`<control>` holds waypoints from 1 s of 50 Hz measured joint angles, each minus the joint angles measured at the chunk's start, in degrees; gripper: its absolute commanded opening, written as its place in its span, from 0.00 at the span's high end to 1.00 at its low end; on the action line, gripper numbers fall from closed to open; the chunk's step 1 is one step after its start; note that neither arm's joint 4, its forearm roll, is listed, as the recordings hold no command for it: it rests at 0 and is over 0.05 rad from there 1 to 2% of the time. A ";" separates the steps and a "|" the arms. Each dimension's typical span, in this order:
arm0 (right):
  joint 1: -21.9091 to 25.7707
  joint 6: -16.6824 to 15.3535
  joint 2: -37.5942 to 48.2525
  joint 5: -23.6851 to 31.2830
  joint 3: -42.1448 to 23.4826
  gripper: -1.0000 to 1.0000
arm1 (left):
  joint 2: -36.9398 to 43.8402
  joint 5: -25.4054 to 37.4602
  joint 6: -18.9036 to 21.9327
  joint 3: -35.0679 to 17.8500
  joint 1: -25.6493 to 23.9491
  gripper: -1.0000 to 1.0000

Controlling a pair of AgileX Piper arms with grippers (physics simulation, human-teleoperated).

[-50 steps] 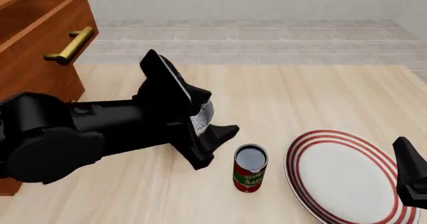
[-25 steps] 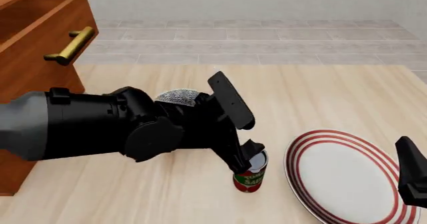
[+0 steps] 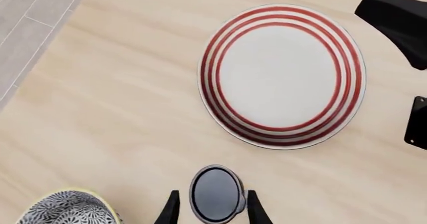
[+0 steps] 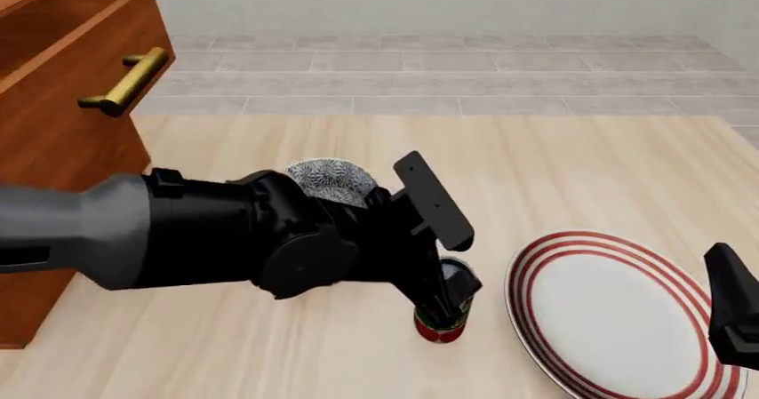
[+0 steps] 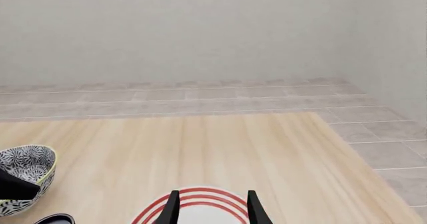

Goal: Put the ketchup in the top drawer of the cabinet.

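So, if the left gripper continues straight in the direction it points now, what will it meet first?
The ketchup. The left gripper points down, its fingers either side of the can's dark top with gaps visible. Going on, it would slide around the can; the palm would probably reach the lid first, otherwise the fingertips reach the table. Depth is unclear.

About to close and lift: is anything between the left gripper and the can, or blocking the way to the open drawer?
Nothing visible. The left gripper already straddles the can. The bowl sits toward the drawer, low enough to pass over.
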 measured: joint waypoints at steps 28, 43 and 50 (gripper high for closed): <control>0.60 -0.11 0.00 0.50 0.02 0.00 | -2.96 -5.22 -1.80 7.95 0.87 0.00; 0.91 -0.32 0.01 0.78 0.02 0.00 | -2.16 -8.27 -2.62 10.45 1.00 0.00; 1.04 -0.37 0.01 0.98 0.02 0.00 | -0.96 -9.68 -2.81 10.82 0.90 0.00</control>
